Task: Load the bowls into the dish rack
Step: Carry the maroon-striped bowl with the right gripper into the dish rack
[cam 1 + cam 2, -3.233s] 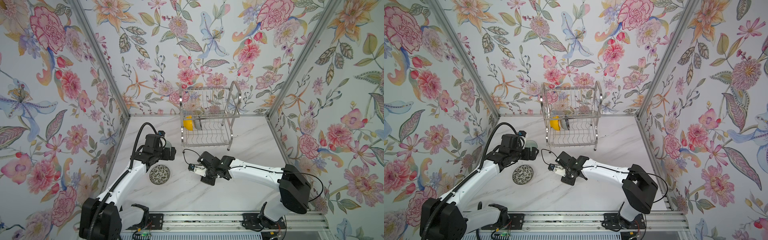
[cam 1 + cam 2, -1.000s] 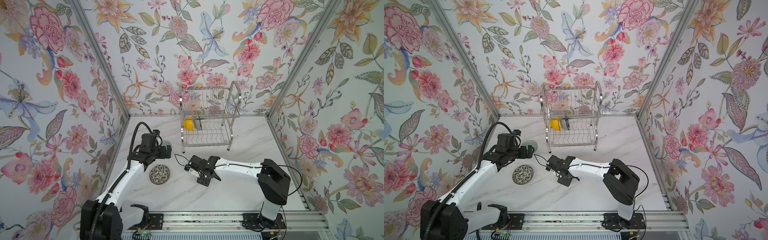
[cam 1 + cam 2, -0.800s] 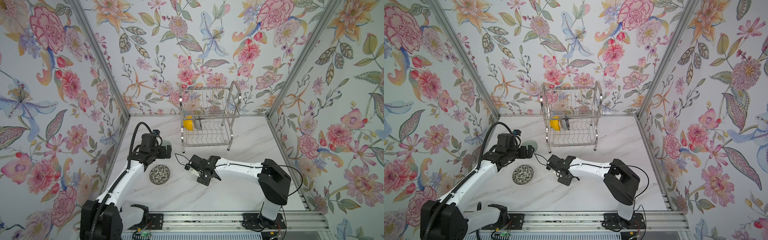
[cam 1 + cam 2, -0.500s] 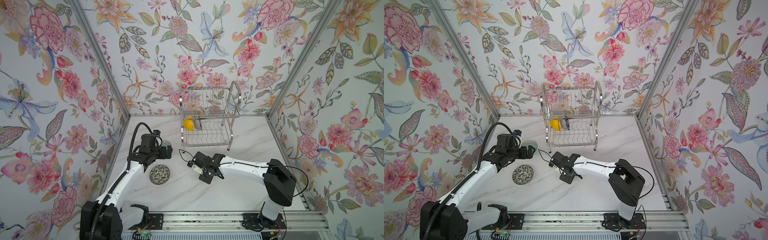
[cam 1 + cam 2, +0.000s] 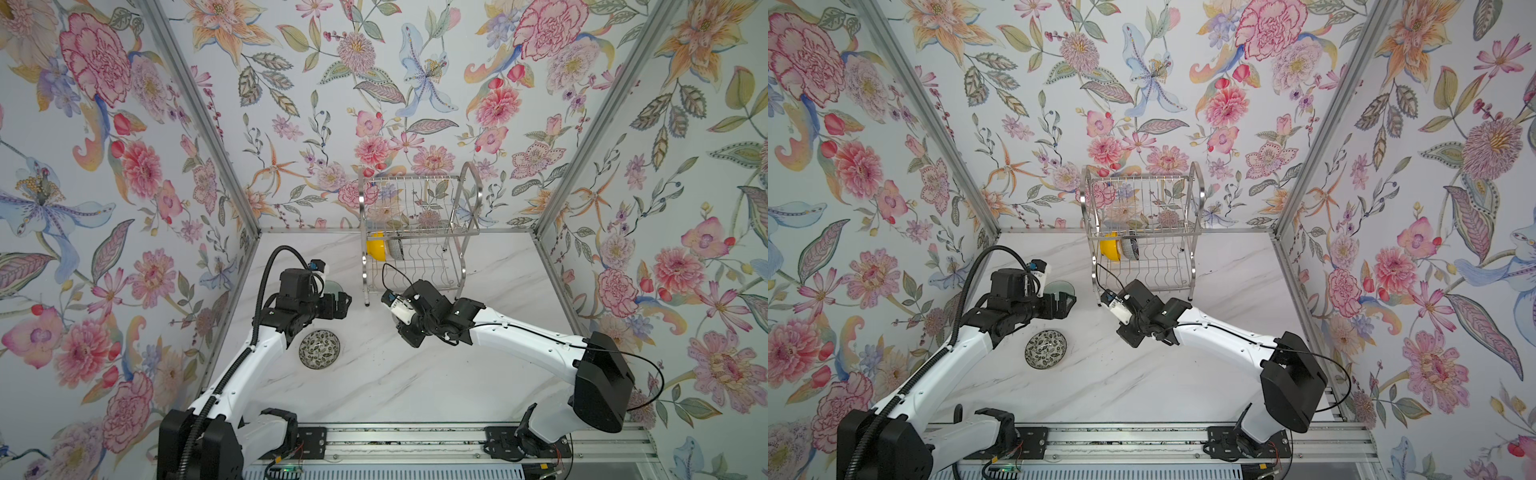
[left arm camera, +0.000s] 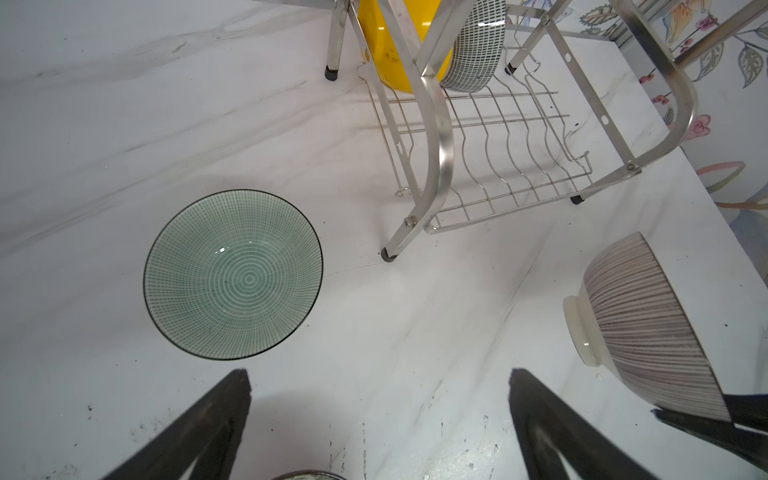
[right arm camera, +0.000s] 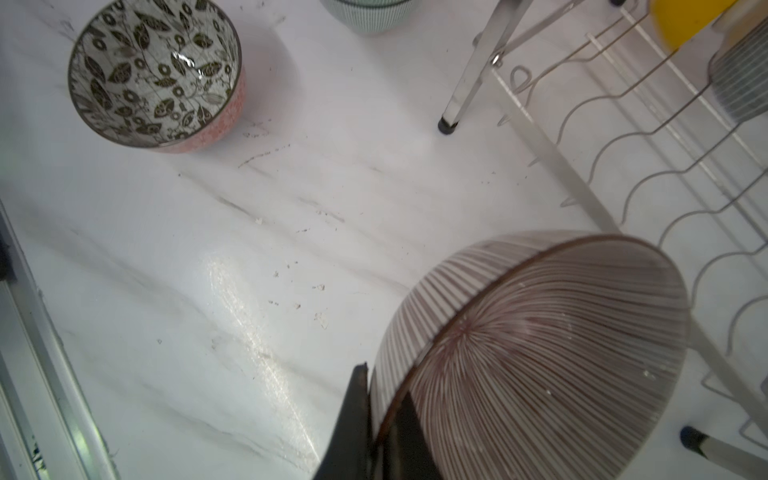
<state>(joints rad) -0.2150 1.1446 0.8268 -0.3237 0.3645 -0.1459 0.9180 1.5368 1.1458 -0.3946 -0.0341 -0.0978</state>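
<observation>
The pink ribbed bowl point(image 7: 540, 353) hangs tilted above the table, just in front of the dish rack point(image 5: 465, 216), with my right gripper point(image 7: 384, 388) shut on its rim. In both top views the right gripper point(image 5: 411, 332) hides that bowl. My left gripper point(image 6: 379, 374) stands open and empty over bare table, near the pale green bowl point(image 6: 232, 274). The leaf-speckled bowl point(image 5: 319, 349) sits closer to the front. A yellow bowl point(image 6: 390, 45) and a dark patterned bowl point(image 6: 473, 45) stand on edge in the rack's lower tier.
The rack's front leg point(image 6: 388, 253) stands between the green bowl and the ribbed bowl. Floral walls close the table on three sides, and a metal rail point(image 5: 415, 440) runs along the front. The rack's upper tier point(image 5: 1138, 195) holds nothing.
My right gripper has finished closing on the ribbed bowl, lifted it off the table and carried it back toward the rack. The left arm has stayed where it was.
</observation>
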